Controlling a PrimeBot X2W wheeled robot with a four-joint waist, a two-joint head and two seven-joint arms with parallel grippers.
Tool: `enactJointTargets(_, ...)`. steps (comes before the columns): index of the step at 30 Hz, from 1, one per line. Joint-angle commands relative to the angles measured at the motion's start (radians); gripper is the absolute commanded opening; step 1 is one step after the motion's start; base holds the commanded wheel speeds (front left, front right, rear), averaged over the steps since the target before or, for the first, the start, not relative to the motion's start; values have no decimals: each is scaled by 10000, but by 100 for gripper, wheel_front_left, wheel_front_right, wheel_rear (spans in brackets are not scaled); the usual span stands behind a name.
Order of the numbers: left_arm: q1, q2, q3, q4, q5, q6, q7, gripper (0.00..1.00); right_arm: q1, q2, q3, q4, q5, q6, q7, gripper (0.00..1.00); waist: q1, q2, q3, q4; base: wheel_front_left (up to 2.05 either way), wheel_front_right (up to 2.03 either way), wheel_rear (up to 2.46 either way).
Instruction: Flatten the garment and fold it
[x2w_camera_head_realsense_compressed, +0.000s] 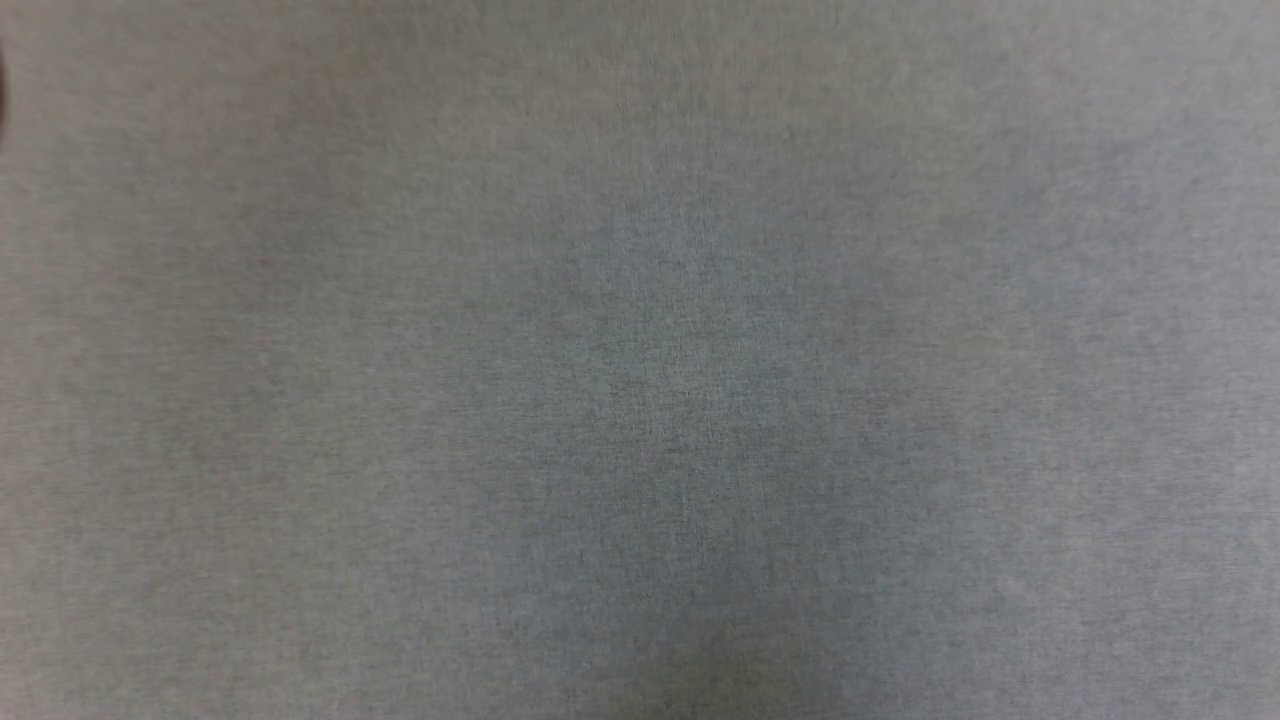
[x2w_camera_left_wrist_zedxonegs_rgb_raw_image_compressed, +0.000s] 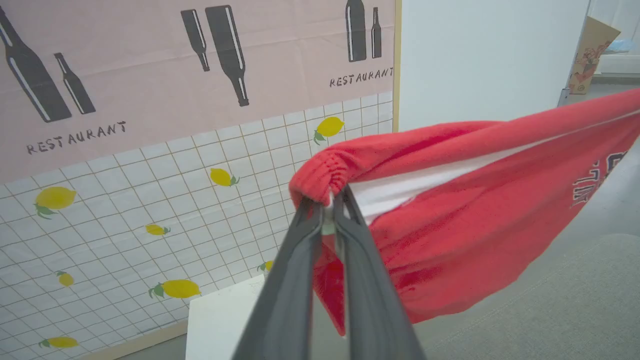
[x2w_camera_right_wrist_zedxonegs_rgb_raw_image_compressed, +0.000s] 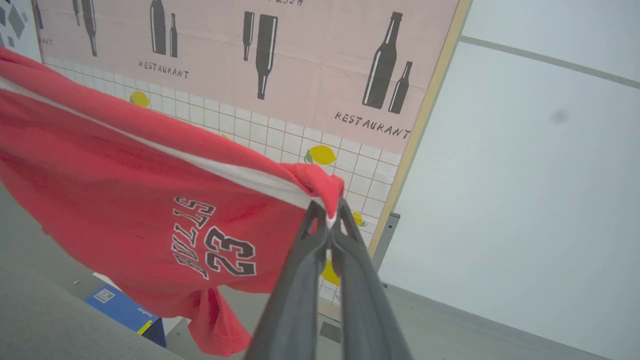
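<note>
Shorts: red shorts (x2w_camera_left_wrist_zedxonegs_rgb_raw_image_compressed: 450, 225), lifted off the surface and slung between the two grippers, the cloth sagging in the middle.
Left gripper: the left gripper (x2w_camera_left_wrist_zedxonegs_rgb_raw_image_compressed: 330, 202) has its fingers pinched together on a gathered, elastic-looking edge of the shorts, right where the white stripe (x2w_camera_left_wrist_zedxonegs_rgb_raw_image_compressed: 400, 187) begins.
Right gripper: the right gripper (x2w_camera_right_wrist_zedxonegs_rgb_raw_image_compressed: 327, 212) is clamped tight on another bunched corner, with the stripe running straight into its fingertips.
Lettering: "BULLS 23" (x2w_camera_right_wrist_zedxonegs_rgb_raw_image_compressed: 215, 245) in black with a white outline, clear in the right wrist view, where it reads sideways. The left wrist view catches a few letters of it at the cloth's far edge, too cut off to read.
Backdrop: a pink banner (x2w_camera_left_wrist_zedxonegs_rgb_raw_image_compressed: 150, 65) with black bottle shapes and the word "RESTAURANT" (x2w_camera_left_wrist_zedxonegs_rgb_raw_image_compressed: 75, 134) printed several times. Below it is a white grid pattern dotted with yellow lemons (x2w_camera_left_wrist_zedxonegs_rgb_raw_image_compressed: 55, 197).
Wall: a plain pale wall (x2w_camera_right_wrist_zedxonegs_rgb_raw_image_compressed: 525, 200) beside the banner's wooden edge.
Surface: grey woven cloth (x2w_camera_head_realsense_compressed: 640, 360) in the head view, plain and flat.
Blue box: a blue box (x2w_camera_right_wrist_zedxonegs_rgb_raw_image_compressed: 125, 310) lies under the hanging shorts, with a small white label whose print is too fine to read.
Cardboard box: a brown cardboard box (x2w_camera_left_wrist_zedxonegs_rgb_raw_image_compressed: 592, 55) stands far off by the wall. It has a picture on its side that I cannot make out.
</note>
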Motion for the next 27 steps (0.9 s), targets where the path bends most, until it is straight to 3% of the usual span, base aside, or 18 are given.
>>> enactJointTargets(1, 205, -38, -96, 212, 74, -15, -185, 0, 110, 38, 83, 266, -19, -21, -224, 0, -3, 0, 450, -28, 0, 0, 0)
enactJointTargets(7, 2221, -511, -656, 723, -93, 39, -958, 0, 1558, 77, 998, 1004, 115, -21, -668, 0, -3, 0, 131, 301, 0, 0, 0)
enactJointTargets(16, 6541, -1104, -1341, 507, -476, 866, -1604, 0, 4574, -368, 2249, 1281, 426, -21, -271, 0, -3, 0, -860, 683, 0, 0, 0)
enactJointTargets(27, 9796, -827, -2089, -455, -623, 1331, -1625, 0, 7510, -1051, 2796, 953, 1189, -21, 1355, 0, -3, 0, -2604, 890, 0, 0, 0)
